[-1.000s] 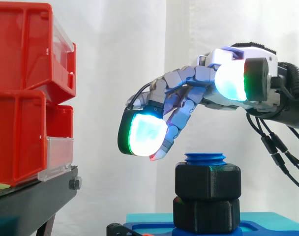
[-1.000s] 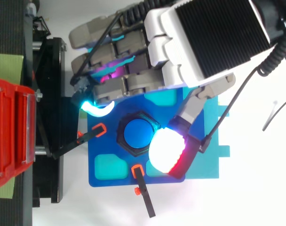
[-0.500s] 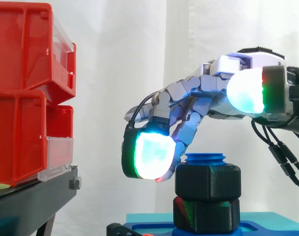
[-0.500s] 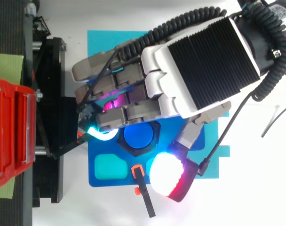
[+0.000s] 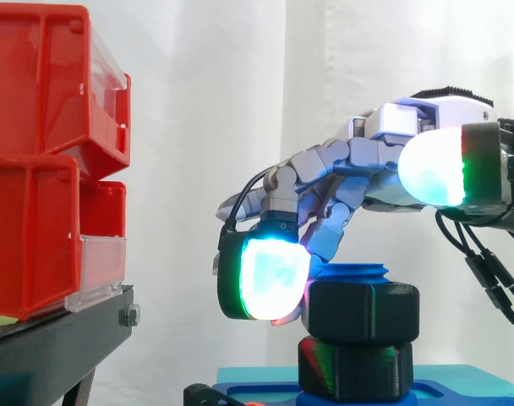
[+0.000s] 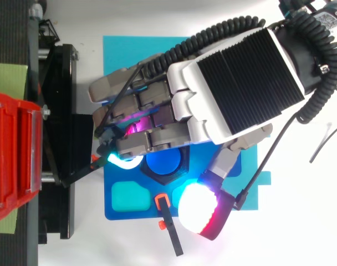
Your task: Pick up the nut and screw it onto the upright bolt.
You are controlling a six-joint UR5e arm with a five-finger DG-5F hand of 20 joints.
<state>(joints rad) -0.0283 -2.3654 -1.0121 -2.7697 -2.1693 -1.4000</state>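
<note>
The nut [image 5: 364, 311] sits on the bolt [image 5: 352, 271], threaded partway down, with only the bolt's top ridges showing above it. The hand [image 6: 235, 83] arches over the bolt. Its fingers are bent downward, and one glowing pad [image 5: 265, 277] is against or just beside the nut's flank on the side facing the bins. The thumb [image 6: 197, 209] stands spread away from the bolt, so the hand is apart and nothing is clamped.

The step looks like turning the nut further down. To do it well, the thumb probably needs to come in against a flat opposite the fingers. The pads should press on flats rather than corners, and the push should stay level so the nut does not bind on the thread.

The nut is a chunky black hexagon, matte, with rounded edges, and looks like plastic. The bolt is bright blue with coarse round ridges and a flat top. Beneath the nut a second black hexagon [image 5: 354, 370] rings the bolt's foot. The foot stands on a flat blue plate [image 6: 138, 213] with paler recesses. Away from the bolt, glossy red bins [image 5: 37, 152] are stacked on a black stand [image 5: 54, 338].
</note>
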